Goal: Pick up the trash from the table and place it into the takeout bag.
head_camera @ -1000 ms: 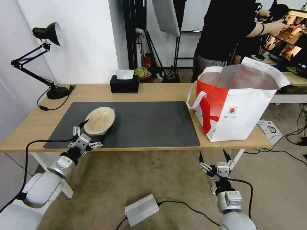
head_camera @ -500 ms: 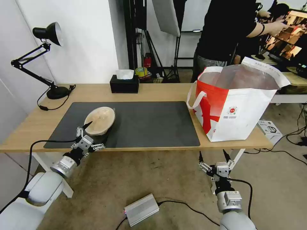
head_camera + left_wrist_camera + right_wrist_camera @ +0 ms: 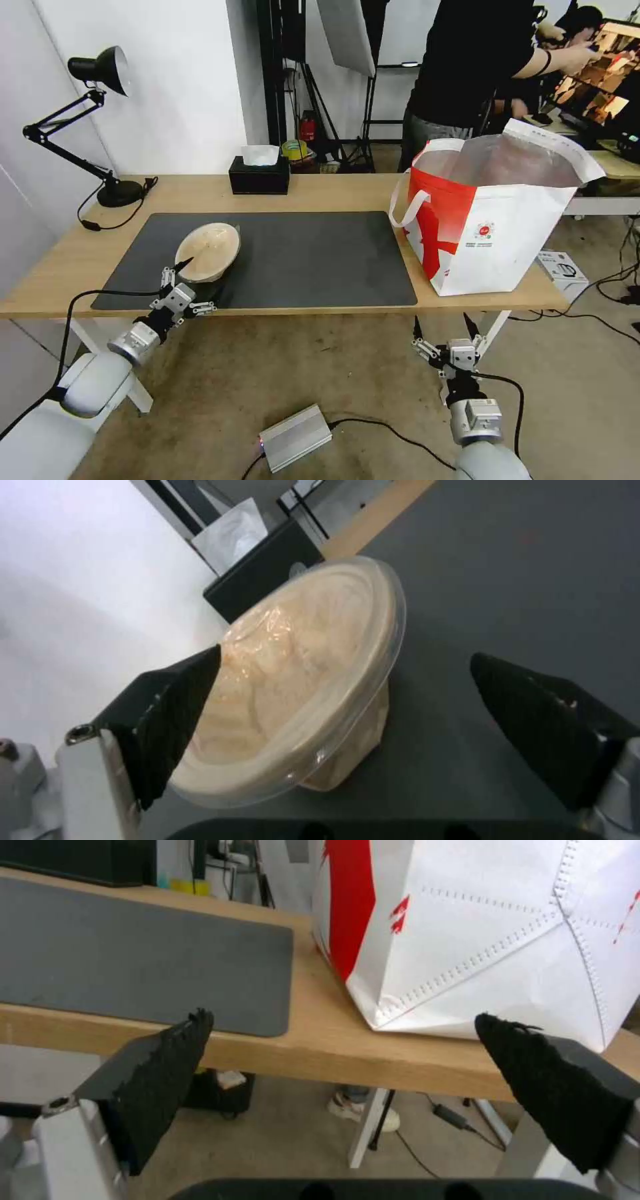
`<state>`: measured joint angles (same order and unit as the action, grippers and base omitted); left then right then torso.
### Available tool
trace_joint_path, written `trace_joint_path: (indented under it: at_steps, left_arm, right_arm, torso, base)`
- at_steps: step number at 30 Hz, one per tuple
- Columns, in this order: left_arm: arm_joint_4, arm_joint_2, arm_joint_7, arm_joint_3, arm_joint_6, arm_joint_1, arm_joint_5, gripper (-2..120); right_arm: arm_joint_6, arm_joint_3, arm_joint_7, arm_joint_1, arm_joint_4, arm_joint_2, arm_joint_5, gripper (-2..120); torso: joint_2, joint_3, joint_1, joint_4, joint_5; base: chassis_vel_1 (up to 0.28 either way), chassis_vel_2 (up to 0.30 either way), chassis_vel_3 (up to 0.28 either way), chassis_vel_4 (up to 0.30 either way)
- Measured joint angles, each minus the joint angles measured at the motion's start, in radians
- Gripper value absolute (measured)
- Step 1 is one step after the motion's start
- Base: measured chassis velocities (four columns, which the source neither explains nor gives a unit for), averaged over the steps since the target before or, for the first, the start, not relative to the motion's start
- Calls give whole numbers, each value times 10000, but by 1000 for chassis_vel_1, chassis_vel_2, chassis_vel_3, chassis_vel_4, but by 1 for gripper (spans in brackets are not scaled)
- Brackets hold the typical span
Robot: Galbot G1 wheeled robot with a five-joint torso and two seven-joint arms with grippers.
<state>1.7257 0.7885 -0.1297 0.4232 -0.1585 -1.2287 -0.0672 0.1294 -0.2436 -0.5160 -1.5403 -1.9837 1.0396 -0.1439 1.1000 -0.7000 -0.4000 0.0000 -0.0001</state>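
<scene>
Light-wood table point(image 3: 320, 193) with dark grey mat point(image 3: 300, 257), white wall behind; desk lamp point(image 3: 100, 70) at far left, black tissue box point(image 3: 259, 175) at the back edge. Left gripper point(image 3: 189, 275) sits at the table's near edge, spread wide around the near rim of the shallow beige bowl point(image 3: 208, 251), which rests on the left part of the mat with clear film over it. In the left wrist view one finger point(image 3: 177, 715) is just at the bowl point(image 3: 300, 680) rim, the other is off to the side on the mat; not clamped. Step looks like reach-to-grasp on the bowl, the only trash visible on the table. Next move likely needs the fingers around the rim, a firm pinch, then a lift and a carry across. Takeout bag point(image 3: 493, 233) stands open at the right end. Right gripper point(image 3: 441, 328) hangs in front of the table edge short of the bag, fingers apart, idle, holding nothing.
</scene>
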Motion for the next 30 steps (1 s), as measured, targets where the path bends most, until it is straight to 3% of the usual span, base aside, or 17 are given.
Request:
trace_joint_path:
  at_steps: [30]
  left_arm:
    - [-1250,-180,-32,-613,-445,990,-15,100]
  right_arm:
    - [-30,140,3,162,171,251,77,100]
  torso:
    - [0,2,3,6,0]
  base:
    - [0,0,0,0]
